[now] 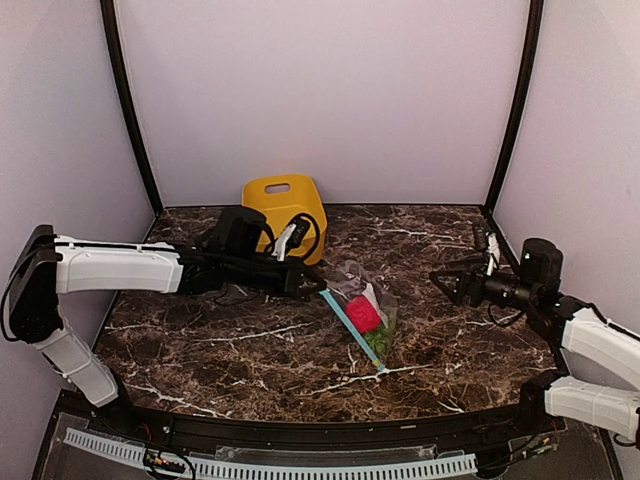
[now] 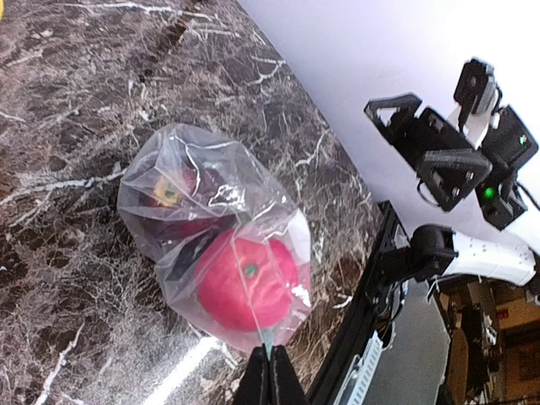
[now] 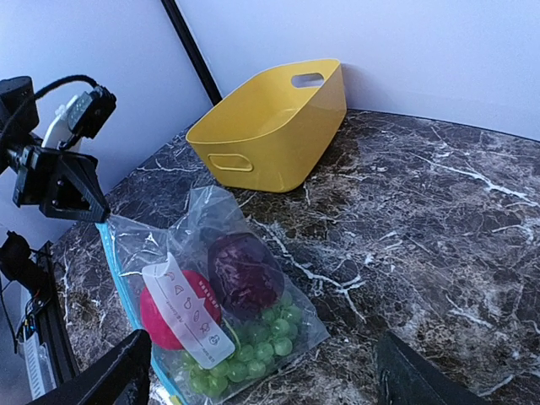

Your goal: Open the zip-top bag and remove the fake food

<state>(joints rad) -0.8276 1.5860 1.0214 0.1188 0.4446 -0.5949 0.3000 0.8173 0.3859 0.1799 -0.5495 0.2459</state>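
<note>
The zip-top bag (image 1: 365,300) is held up by one corner at mid-table, clear and crinkly, with its teal zip strip (image 1: 350,328) along the near-left edge and a white label (image 3: 187,312). Inside it are a red round fruit (image 3: 159,319), a dark purple one (image 3: 245,272) and green grapes (image 3: 263,342). My left gripper (image 1: 312,285) is shut on the far end of the bag's zip edge, and the left wrist view shows a thin fold of plastic pinched between the closed fingers (image 2: 270,363). My right gripper (image 1: 462,268) hangs open to the right of the bag, apart from it, with the bag between its spread fingers (image 3: 126,371) in the right wrist view.
A yellow plastic bin (image 1: 285,205) stands at the back of the marble table (image 1: 230,340), behind the left arm. Black frame posts (image 1: 128,110) rise at both back corners. The table's black front rail (image 1: 330,430) runs along the near edge.
</note>
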